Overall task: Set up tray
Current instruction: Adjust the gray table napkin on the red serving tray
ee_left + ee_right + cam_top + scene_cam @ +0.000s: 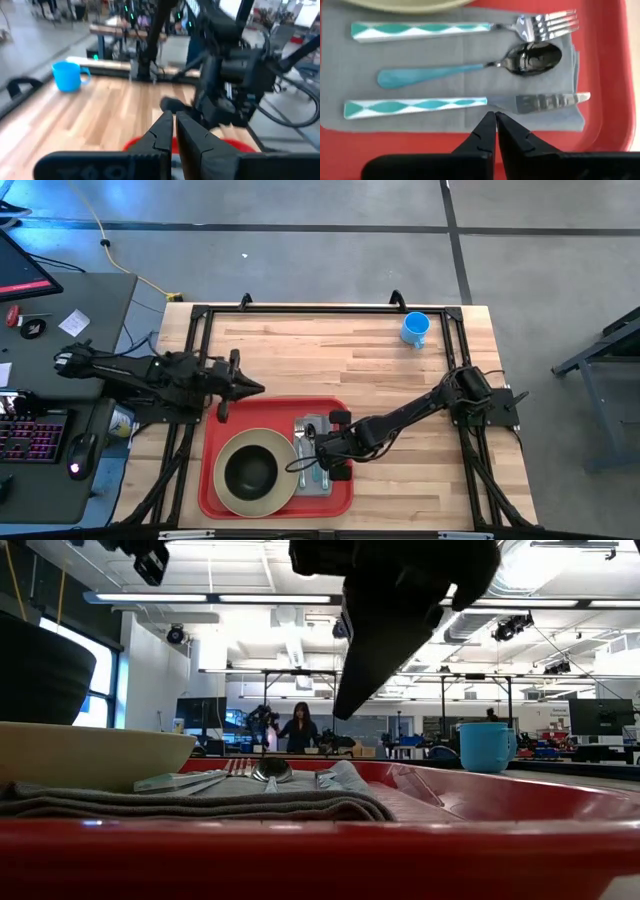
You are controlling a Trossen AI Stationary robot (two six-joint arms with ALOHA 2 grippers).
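Left arm's jaws are slightly open, right arm's closed, both empty; right gripper [495, 116] hangs over tray [605, 75].

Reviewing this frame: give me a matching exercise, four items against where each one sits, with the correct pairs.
Items:
1. fork
2. blue mug
3. dark bowl
4. right gripper

Places:
A. on the cream plate
B. on the bare wooden table, off the red tray
C. shut, just above the knife
D. on the grey napkin, beside the spoon

Pairs: 1-D, 2-B, 3-A, 4-C
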